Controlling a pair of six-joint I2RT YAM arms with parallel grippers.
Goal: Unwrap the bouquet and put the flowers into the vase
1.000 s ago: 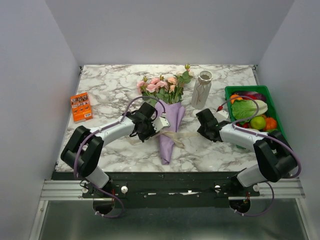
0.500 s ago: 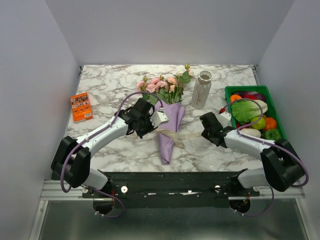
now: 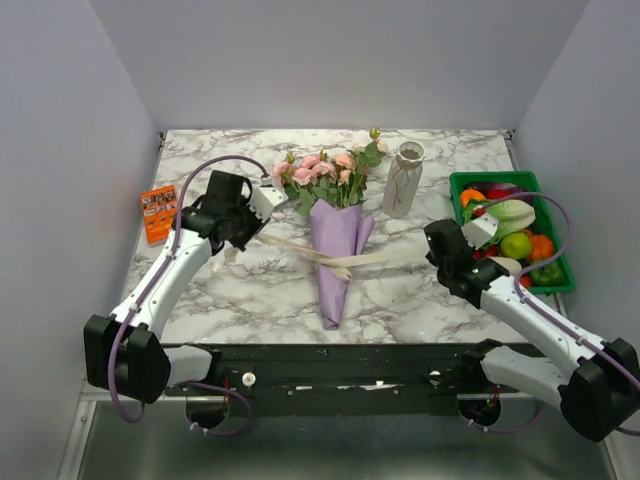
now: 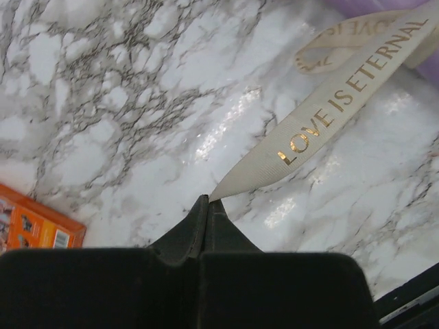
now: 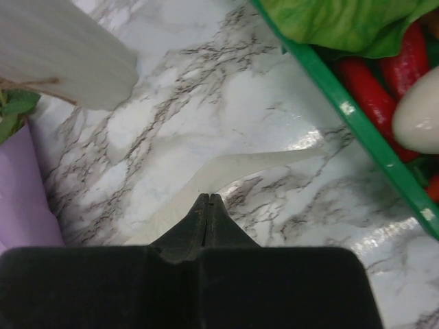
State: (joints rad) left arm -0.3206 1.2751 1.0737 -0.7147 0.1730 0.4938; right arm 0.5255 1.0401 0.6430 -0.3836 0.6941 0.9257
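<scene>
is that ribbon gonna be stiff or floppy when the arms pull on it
Likely floppy: the ribbon lies limp and loops loosely near the bouquet instead of holding a shape. It looks thin and flat, so probably very light. Its smooth face may slip out of the left fingers, which pinch only its tip.

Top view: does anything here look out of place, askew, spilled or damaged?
Nothing damaged or spilled. The bouquet lies flat on the table, and its ribbon is stretched out to both sides, one end pinched by the left gripper, the other by the right gripper; that fits untying. The vase stands upright beside it.
</scene>
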